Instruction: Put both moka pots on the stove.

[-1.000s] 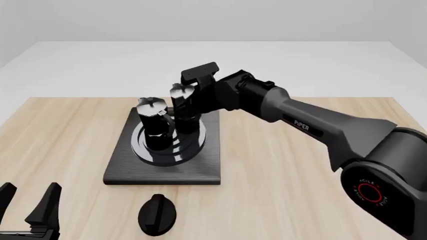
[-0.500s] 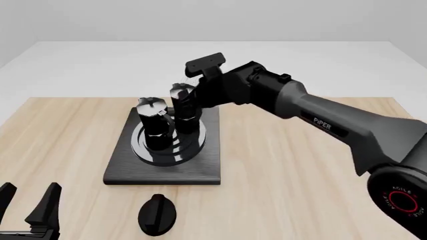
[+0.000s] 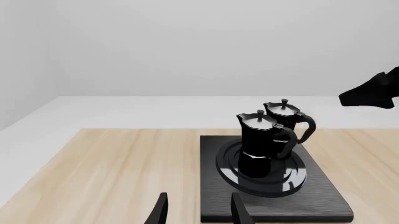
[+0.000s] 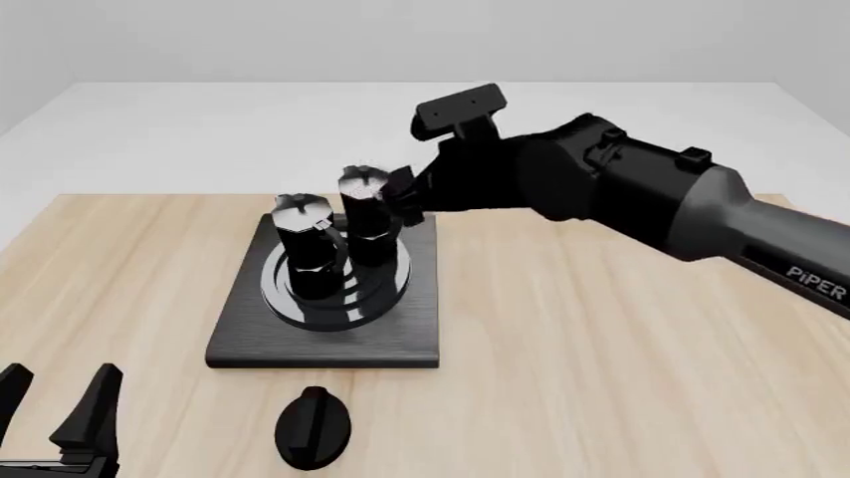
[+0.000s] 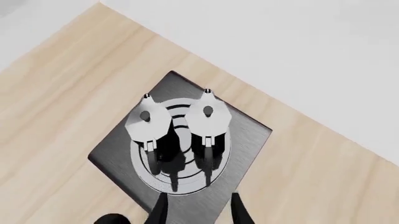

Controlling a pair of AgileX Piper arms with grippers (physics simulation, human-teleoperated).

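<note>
Both moka pots (image 4: 332,239) are set on the stove (image 4: 325,339), the right pincer (image 4: 398,199) apart at two o'clock, the left pincer (image 4: 60,403) likewise apart.

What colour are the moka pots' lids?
Silvery-white, on the moka pots, clearest in the right wrist view.

The bench (image 4: 598,339) looked like pale, matt wood with a fine straight grain. The stove (image 4: 239,344) was a dark brushed slab whose ringed burner shone glossy, and both moka pots (image 4: 313,254) (image 4: 368,224) had glossy black bodies under silvery metallic lids. The oval knob (image 4: 314,428) looked like smooth black plastic.
</note>
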